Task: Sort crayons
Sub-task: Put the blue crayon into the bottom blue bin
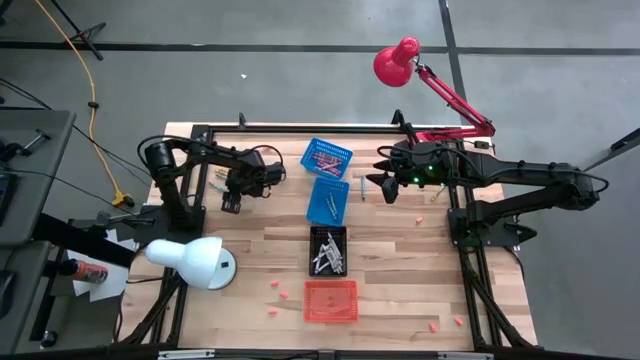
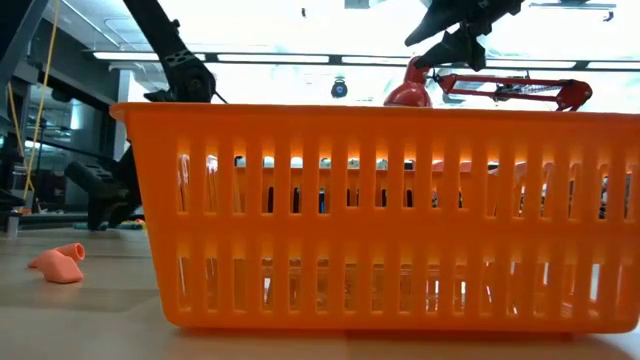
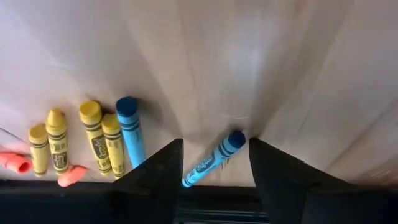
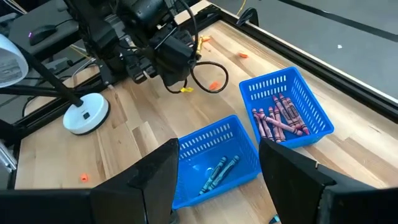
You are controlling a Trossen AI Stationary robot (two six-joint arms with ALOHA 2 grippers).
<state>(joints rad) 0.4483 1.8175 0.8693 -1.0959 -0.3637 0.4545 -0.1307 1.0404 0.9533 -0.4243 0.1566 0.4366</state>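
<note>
1. Crayons (image 3: 93, 140) lie on your counter (image 3: 261, 68) beside the left gripper (image 3: 214, 165).
2. Its fingers (image 3: 155, 177) stand open around one blue crayon (image 3: 214, 158), gripping nothing.
3. Your right gripper (image 4: 217, 180) hovers open, empty, to one side of the blue baskets (image 4: 214, 152).

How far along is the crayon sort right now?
Partly done: purple crayons and blue crayons lie in separate blue baskets. In hand: the left gripper straddles a loose blue crayon, fingers open. Left: yellow crayons remain on the table.

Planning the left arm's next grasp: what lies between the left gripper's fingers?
In the left wrist view, one blue crayon lies on bare table between the open left gripper.
</note>
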